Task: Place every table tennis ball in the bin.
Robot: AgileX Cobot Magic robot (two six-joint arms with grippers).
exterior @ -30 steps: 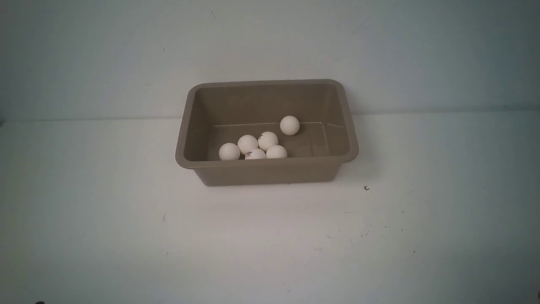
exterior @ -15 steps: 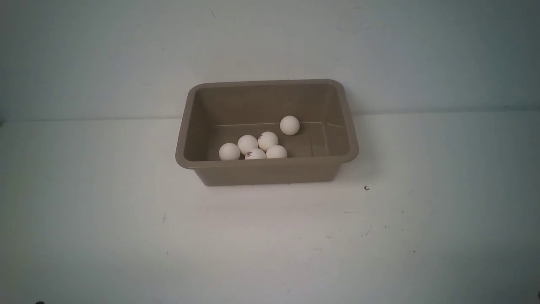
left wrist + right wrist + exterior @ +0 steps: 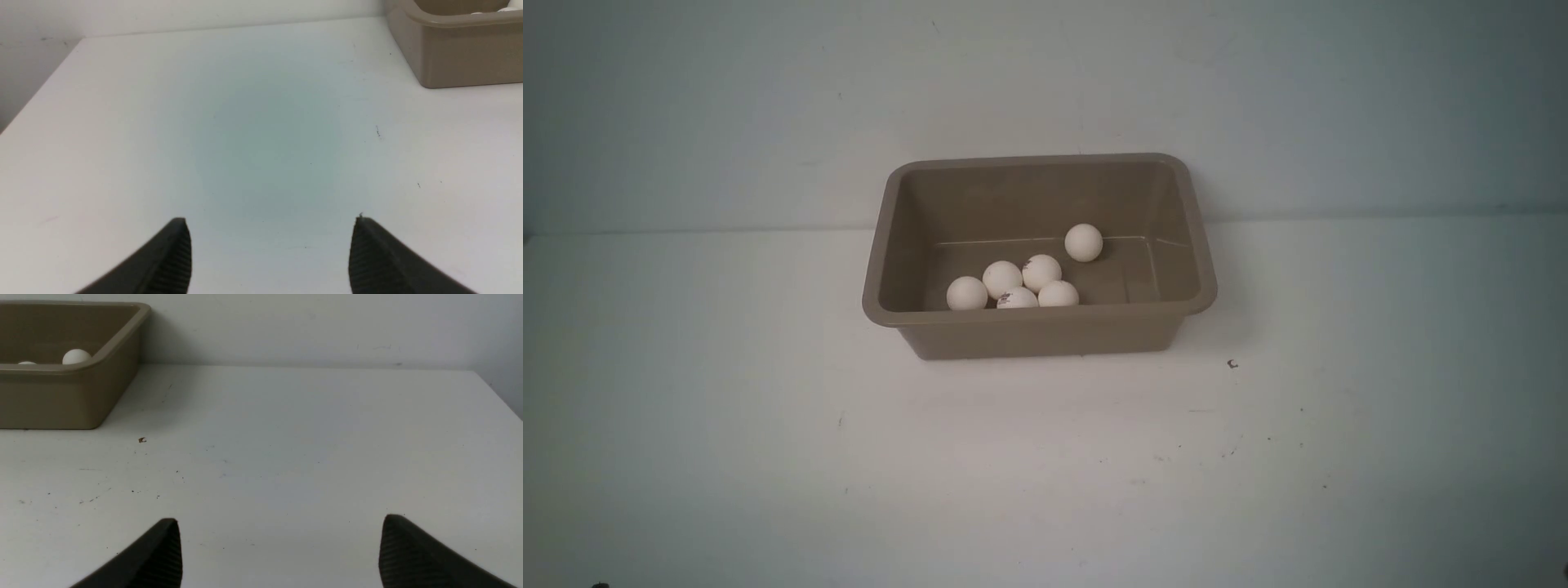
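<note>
We see nothing changed: six table tennis balls in the bin; left hand and right hand both spread apart, empty.

A taupe rectangular plastic bin sat on the white table; six small white table tennis balls lay inside it.

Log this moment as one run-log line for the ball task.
table tennis balls: six, all in bin | left gripper: open, empty | right gripper: open, empty | table: no balls seen
</note>
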